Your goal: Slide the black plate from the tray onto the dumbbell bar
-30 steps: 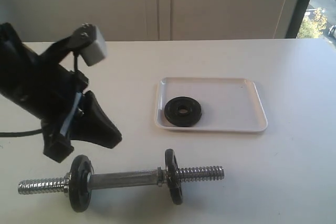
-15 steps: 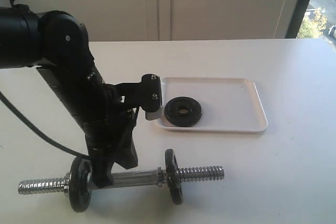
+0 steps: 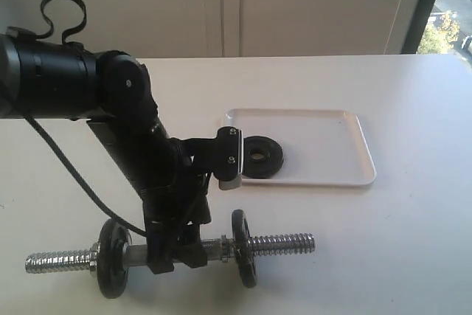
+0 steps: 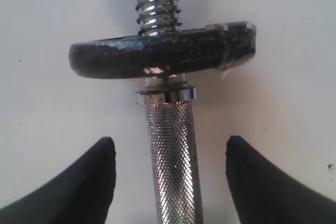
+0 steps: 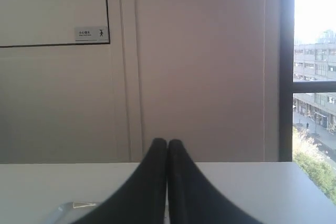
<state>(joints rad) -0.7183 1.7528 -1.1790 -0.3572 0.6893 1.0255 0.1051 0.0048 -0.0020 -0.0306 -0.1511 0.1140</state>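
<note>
White table [image 3: 413,241], front edge: dumbbell bar [image 3: 280,242] lies flat with two mounted discs [image 3: 244,247]. Left gripper [image 4: 169,140] has its jaws wide, straddling the knurled middle without touching it. Behind it, the tray [image 3: 324,153] holds the black plate [image 3: 259,156] at its left end. Right gripper [image 5: 167,142] has its jaws pressed together, empty. At the back, a cream panelled wall [image 3: 310,5] and a window [image 3: 450,12] at far right.

The white desk [image 3: 413,241] carries 2 things directly: a shallow white rectangular tray [image 3: 332,149] near its middle and a chrome dumbbell bar [image 3: 284,243] lying along the near edge, apart from the tray. The bar runs roughly parallel to the tray's long side. It rests on 2 black discs [image 3: 112,256] threaded onto it, which stand on edge on the desk.
</note>
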